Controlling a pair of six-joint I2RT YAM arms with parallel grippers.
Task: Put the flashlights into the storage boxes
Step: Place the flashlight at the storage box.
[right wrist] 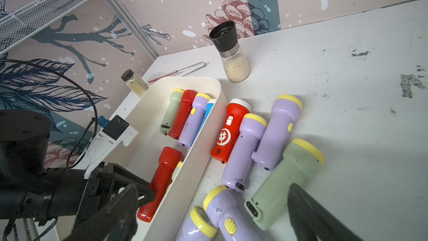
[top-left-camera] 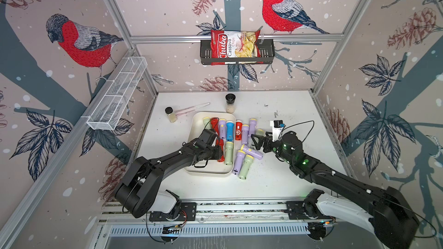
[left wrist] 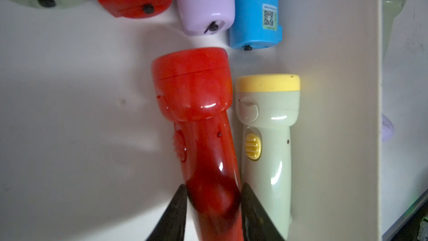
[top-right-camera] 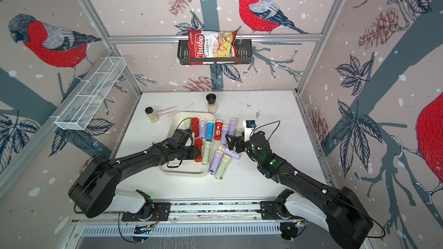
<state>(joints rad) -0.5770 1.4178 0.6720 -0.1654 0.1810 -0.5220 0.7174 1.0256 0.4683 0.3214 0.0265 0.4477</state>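
Your left gripper (left wrist: pixel 214 185) clamps a red flashlight (left wrist: pixel 194 93) low inside the cream tray (top-left-camera: pixel 215 167); your right gripper (right wrist: pixel 212 188) gapes wide with nothing between its jaws.

The red flashlight's handle sits between the left jaws, just beside a pale green flashlight (left wrist: pixel 266 117). Four more lie in a row at the tray's far end. Your right gripper hovers over the loose flashlights (top-left-camera: pixel 245 134) clustered on the surface (top-left-camera: pixel 275 178) against the tray's right wall.
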